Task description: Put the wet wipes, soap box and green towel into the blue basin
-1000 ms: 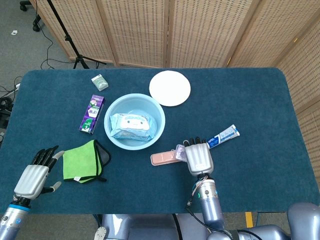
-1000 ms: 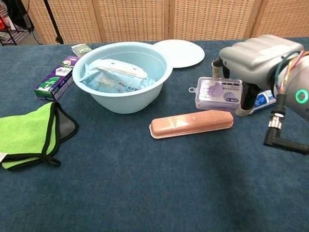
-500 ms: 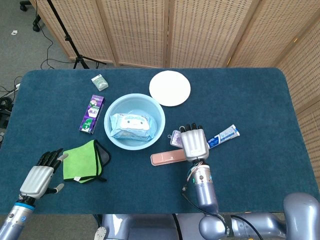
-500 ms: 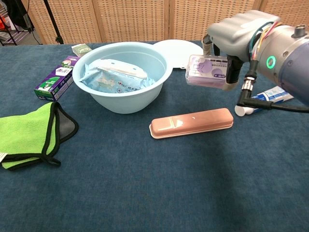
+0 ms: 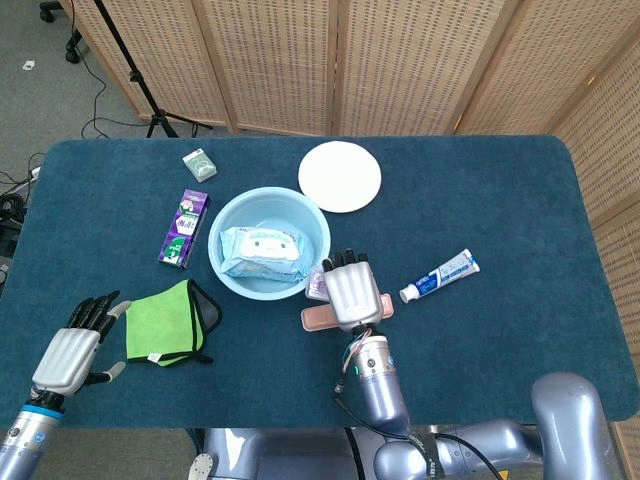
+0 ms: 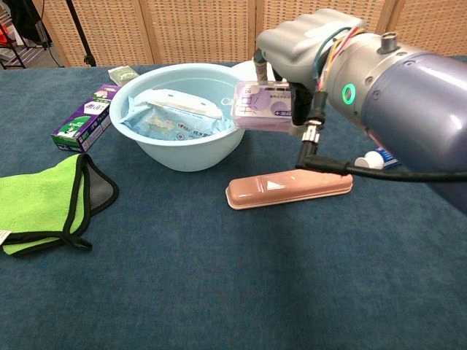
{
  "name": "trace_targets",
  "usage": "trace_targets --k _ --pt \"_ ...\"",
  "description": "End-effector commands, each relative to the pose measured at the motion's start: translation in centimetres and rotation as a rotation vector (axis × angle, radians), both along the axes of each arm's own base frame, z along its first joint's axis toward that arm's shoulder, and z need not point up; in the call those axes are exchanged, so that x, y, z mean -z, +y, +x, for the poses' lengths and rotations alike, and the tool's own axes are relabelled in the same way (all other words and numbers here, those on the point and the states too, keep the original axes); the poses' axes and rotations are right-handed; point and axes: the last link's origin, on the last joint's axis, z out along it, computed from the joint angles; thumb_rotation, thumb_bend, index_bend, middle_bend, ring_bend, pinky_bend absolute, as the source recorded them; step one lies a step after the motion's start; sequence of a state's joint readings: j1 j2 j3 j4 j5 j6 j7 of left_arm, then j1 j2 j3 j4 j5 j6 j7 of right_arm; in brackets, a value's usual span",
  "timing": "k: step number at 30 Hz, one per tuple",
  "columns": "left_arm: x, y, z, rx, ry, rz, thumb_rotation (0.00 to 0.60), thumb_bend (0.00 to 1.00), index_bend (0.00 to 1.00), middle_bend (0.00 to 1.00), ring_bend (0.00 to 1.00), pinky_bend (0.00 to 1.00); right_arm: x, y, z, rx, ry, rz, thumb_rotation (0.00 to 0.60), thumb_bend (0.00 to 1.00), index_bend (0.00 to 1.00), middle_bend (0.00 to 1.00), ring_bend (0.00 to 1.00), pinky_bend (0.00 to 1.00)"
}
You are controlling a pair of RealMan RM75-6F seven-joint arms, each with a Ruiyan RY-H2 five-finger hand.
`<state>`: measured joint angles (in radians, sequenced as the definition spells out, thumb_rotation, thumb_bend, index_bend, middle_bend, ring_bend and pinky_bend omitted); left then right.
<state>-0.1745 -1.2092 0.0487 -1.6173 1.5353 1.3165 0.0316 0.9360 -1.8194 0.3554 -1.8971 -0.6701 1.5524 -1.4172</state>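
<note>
My right hand (image 5: 349, 290) (image 6: 303, 45) holds the clear purple soap box (image 6: 264, 108) in the air at the right rim of the blue basin (image 5: 226, 218) (image 6: 179, 149). The soap box (image 5: 318, 283) peeks out from under the hand in the head view. The wet wipes pack (image 5: 262, 251) (image 6: 175, 111) lies inside the basin. The green towel (image 5: 165, 322) (image 6: 36, 200) lies folded on the table left of the basin. My left hand (image 5: 72, 348) hovers open just left of the towel, holding nothing.
A pink long case (image 6: 289, 187) lies below my right hand. A toothpaste tube (image 5: 439, 274), a white plate (image 5: 340, 176), a purple box (image 5: 184, 227) and a small green box (image 5: 199, 164) lie around the basin on the blue table (image 5: 500, 200).
My right hand lifted the soap box and carried it left to the basin's rim. The left hand shifted slightly beside the towel.
</note>
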Motion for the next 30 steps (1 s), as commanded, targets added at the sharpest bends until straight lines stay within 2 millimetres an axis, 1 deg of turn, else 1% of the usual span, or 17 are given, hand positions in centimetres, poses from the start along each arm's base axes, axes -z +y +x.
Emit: trace_targets --k 1,11,16,20,25,30 --pt "-0.2 0.1 0.0 0.001 -0.004 0.005 0.600 0.21 0.00 0.00 0.00 0.00 1.0 0.2 1.0 -0.019 -0.002 0.015 0.600 0.26 0.67 0.32 0.27 0.39" --pt "-0.3 0.2 -0.2 -0.004 -0.013 0.000 0.600 0.21 0.00 0.00 0.00 0.00 4.5 0.3 4.0 -0.071 -0.004 0.059 0.600 0.26 0.67 0.31 0.27 0.40" --pt "-0.4 0.2 -0.2 -0.007 -0.016 -0.001 0.600 0.21 0.00 0.00 0.00 0.00 5.3 0.2 4.7 -0.083 -0.001 0.067 0.600 0.26 0.67 0.31 0.27 0.40" --pt "-0.3 0.3 -0.4 -0.013 -0.020 -0.003 0.600 0.21 0.00 0.00 0.00 0.00 6.5 0.1 6.1 -0.117 -0.008 0.073 0.600 0.26 0.67 0.31 0.27 0.40" --pt "-0.2 0.3 -0.4 -0.012 -0.018 -0.010 0.600 0.21 0.00 0.00 0.00 0.00 6.9 -0.2 7.0 -0.141 -0.023 0.061 0.600 0.26 0.67 0.31 0.27 0.40" --pt "-0.1 0.3 -0.4 -0.012 -0.015 -0.014 0.600 0.21 0.00 0.00 0.00 0.00 6.8 -1.0 7.4 -0.147 -0.025 0.042 0.600 0.26 0.67 0.31 0.27 0.40"
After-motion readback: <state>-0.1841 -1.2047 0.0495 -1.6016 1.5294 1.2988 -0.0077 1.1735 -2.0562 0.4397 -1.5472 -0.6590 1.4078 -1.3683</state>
